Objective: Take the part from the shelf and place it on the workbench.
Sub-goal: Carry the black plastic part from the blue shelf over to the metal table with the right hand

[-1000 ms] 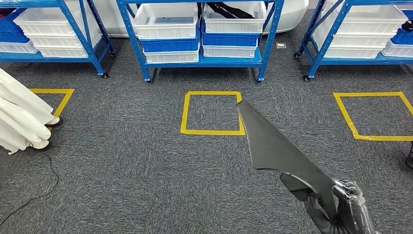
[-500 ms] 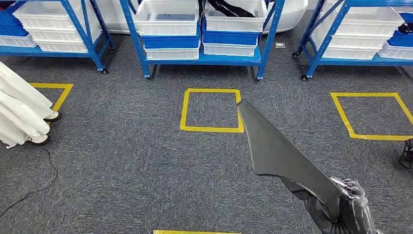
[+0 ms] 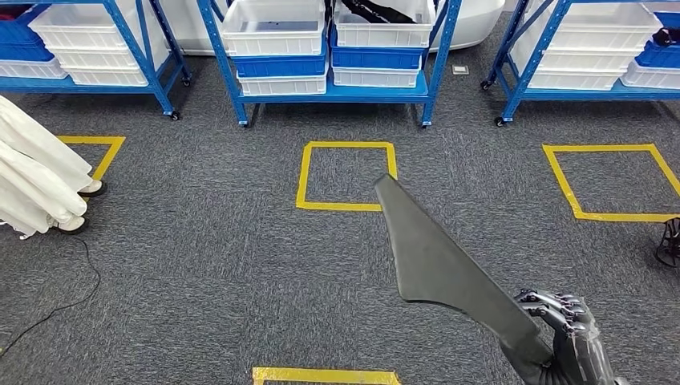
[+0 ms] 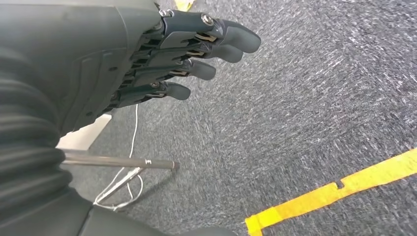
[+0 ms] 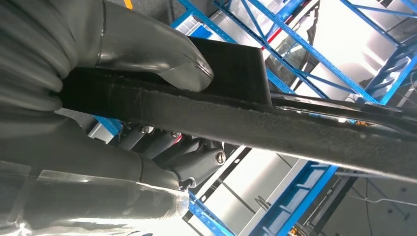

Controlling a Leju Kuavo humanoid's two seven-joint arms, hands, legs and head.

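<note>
The part (image 3: pixel 437 257) is a long, flat, dark grey panel with a matte face, broad in the middle and tapering to a blunt tip that points toward the shelves; in the right wrist view its edge (image 5: pixel 275 125) looks fuzzy, like felt. It is held in the air above the grey carpet (image 3: pixel 200 257), its narrow end in the right hand (image 3: pixel 561 325) low at the right of the head view. The right hand's fingers (image 5: pixel 187 157) are clenched around that end, with the thick thumb (image 5: pixel 162 49) pressed on the opposite face.

The left hand (image 4: pixel 147 64) hangs over the carpet with its dark fingers (image 4: pixel 216 44) straight, close together and released, grasping nothing.

Yellow tape squares (image 3: pixel 345 175) mark the speckled carpet, one just beyond the part's tip. Further off stand blue metal shelves (image 3: pixel 337 90) on castors, loaded with white bins (image 3: pixel 277 22) and blue bins (image 3: pixel 281 66). At the left edge a person in white clothing (image 3: pixel 36 172) stands by a thin black cable (image 3: pixel 56 305) that trails over the floor.
</note>
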